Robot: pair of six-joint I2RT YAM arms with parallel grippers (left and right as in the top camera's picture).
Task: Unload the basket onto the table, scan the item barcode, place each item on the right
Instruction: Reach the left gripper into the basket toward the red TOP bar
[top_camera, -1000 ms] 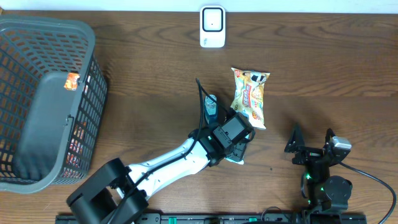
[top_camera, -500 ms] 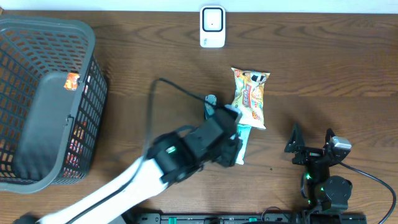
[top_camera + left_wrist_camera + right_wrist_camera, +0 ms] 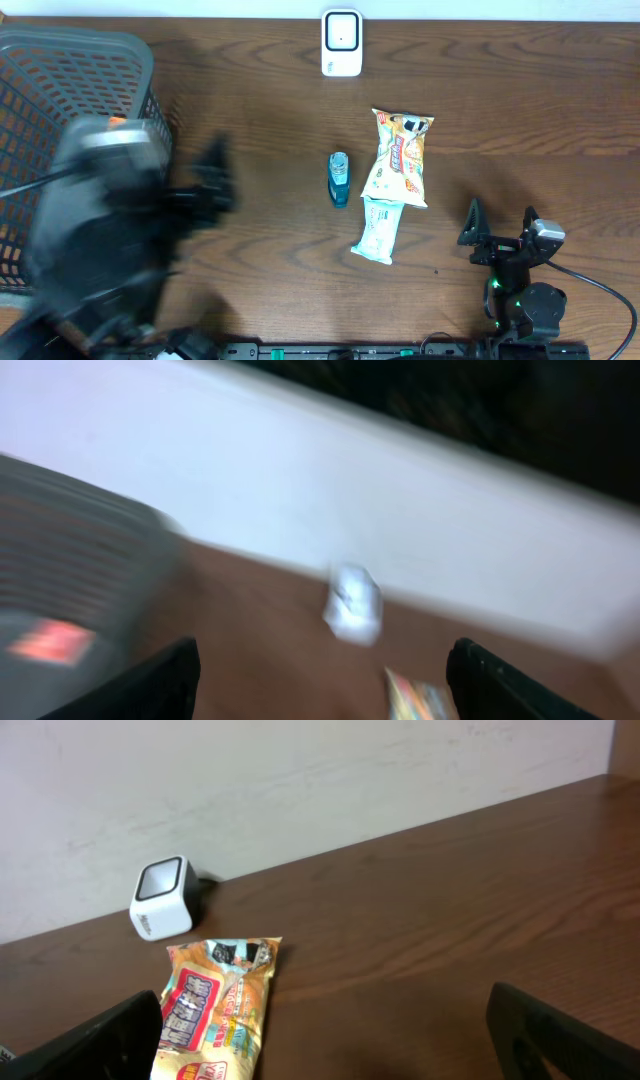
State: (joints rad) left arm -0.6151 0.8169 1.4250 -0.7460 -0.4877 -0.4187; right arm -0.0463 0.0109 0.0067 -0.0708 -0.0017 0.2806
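Left wrist view, blurred: my left gripper point(image 3: 320, 665) has its fingers apart, holding nothing. My right gripper point(image 3: 325, 1035) gapes wide too, empty, facing the snack bag point(image 3: 215, 1010) and scanner point(image 3: 160, 898).

A mock shop checkout on a wooden table point(image 3: 530, 100): barcode scanner point(image 3: 342, 42), shopping basket point(image 3: 60, 42), packaged snacks point(image 3: 402, 157).

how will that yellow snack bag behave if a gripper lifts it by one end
The yellow snack bag looks puffy and crinkled, so it is probably light and floppy. Its glossy film may be slippery. Lying flat, it shouldn't roll.
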